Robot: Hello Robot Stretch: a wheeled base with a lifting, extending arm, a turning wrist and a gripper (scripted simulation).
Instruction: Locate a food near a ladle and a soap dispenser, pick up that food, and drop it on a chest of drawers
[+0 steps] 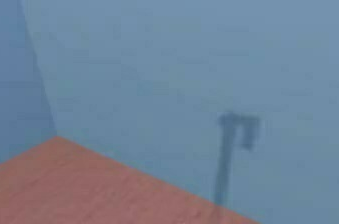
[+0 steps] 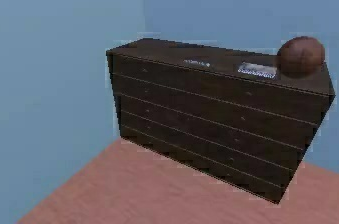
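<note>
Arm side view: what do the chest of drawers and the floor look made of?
Chest of drawers: likely dark-stained wood with a low sheen; the dark brown fronts are split by drawer seams. Floor: reddish-brown and matte, possibly wood or laminate; no grain is clear enough to settle it.

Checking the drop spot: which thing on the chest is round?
The brown thing on the chest, toward the arm side view's right; the grey slab and small dark one lie flat.
</note>
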